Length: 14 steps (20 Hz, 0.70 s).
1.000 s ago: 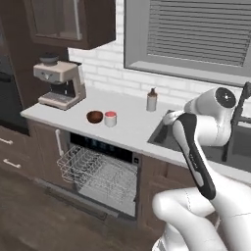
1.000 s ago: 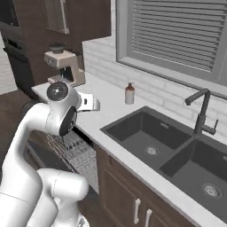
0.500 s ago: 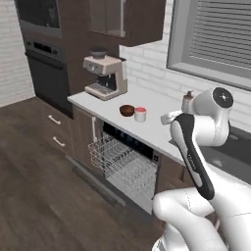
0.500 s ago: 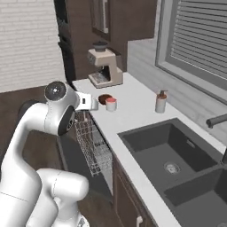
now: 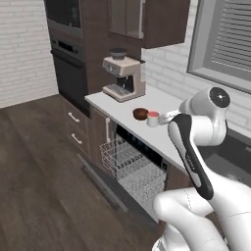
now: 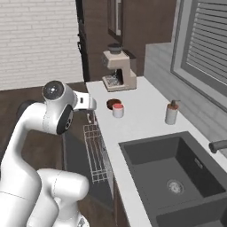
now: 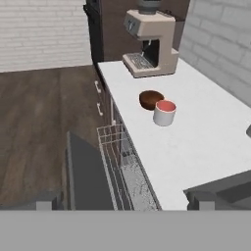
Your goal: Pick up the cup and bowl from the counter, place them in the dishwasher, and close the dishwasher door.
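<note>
The white cup with a red inside stands on the pale counter, touching or nearly touching the dark brown bowl just behind it. Both also sit near the counter's front edge, the cup and the bowl. The dishwasher door lies dropped open, with the wire rack pulled out over it. My gripper hangs open and empty, above the rack and short of the cup.
A beige coffee machine stands at the counter's far end. A grey soap dispenser stands by the wall, before the dark sink. The black wall oven and brown drawers lie beyond the dishwasher.
The whole picture has shifted: the base has moved and turned, so the counter is seen more from its sink end. Cup, bowl and open door stay as they were.
</note>
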Available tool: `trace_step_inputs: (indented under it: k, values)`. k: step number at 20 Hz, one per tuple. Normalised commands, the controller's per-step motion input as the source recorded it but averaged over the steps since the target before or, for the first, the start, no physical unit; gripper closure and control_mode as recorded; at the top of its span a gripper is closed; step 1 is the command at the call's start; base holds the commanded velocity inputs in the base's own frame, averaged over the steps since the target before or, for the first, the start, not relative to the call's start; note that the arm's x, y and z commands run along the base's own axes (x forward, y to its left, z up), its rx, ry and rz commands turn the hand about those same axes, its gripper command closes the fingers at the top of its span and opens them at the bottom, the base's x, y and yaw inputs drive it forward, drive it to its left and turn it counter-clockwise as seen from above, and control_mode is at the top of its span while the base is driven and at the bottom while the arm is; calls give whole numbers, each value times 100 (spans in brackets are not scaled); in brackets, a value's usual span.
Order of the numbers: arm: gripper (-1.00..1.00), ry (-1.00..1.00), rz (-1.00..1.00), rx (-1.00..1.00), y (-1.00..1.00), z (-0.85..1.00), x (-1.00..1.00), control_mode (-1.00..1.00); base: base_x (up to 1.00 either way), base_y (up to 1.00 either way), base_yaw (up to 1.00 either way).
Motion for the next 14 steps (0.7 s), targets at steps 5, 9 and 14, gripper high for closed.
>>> trace_step_inputs:
  k: [5, 9, 14]
  values:
    - [-100, 0, 0, 0, 0, 0, 0, 100, 55, -19, 16]
    - [-100, 0, 0, 0, 0, 0, 0, 100, 66, 0, 10]
    - [-100, 0, 0, 0, 0, 0, 0, 100, 34, -14, 14]
